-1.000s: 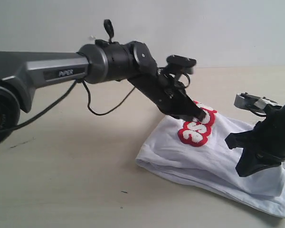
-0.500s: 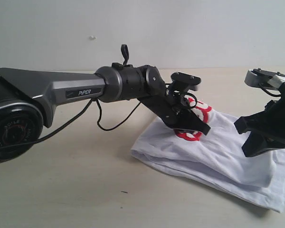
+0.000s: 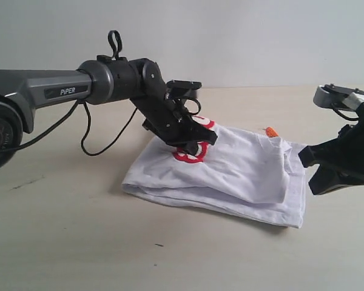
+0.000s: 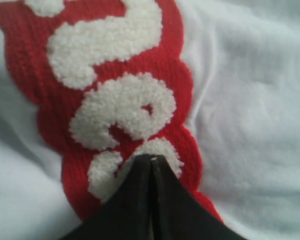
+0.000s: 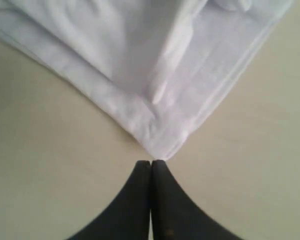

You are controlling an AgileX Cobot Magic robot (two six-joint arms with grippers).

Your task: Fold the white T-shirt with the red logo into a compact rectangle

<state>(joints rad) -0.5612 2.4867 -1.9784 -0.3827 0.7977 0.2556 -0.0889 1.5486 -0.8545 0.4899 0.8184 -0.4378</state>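
The white T-shirt (image 3: 242, 176) lies folded in layers on the table, its orange neck tag (image 3: 270, 130) showing at the far edge. Only part of the red logo (image 3: 191, 156) shows there, under my left gripper (image 3: 199, 143). In the left wrist view, the left gripper (image 4: 151, 157) is shut, its tips resting on the logo's (image 4: 115, 100) fluffy white letters; I see no cloth between the jaws. My right gripper (image 3: 315, 182) is shut beside the shirt's right edge. Its tips (image 5: 151, 162) sit just off a corner of the shirt (image 5: 155, 60), over bare table.
The beige table (image 3: 79, 242) stretches around the shirt, with a plain wall behind. The left arm's black cable (image 3: 100, 145) hangs in a loop to the left of the shirt. A small dark speck (image 3: 159, 245) marks the table near the front.
The shirt has slid left across the table and lies flatter. My left gripper moved left and down with it, still on the logo. My right gripper shifted from over the shirt to its right corner.
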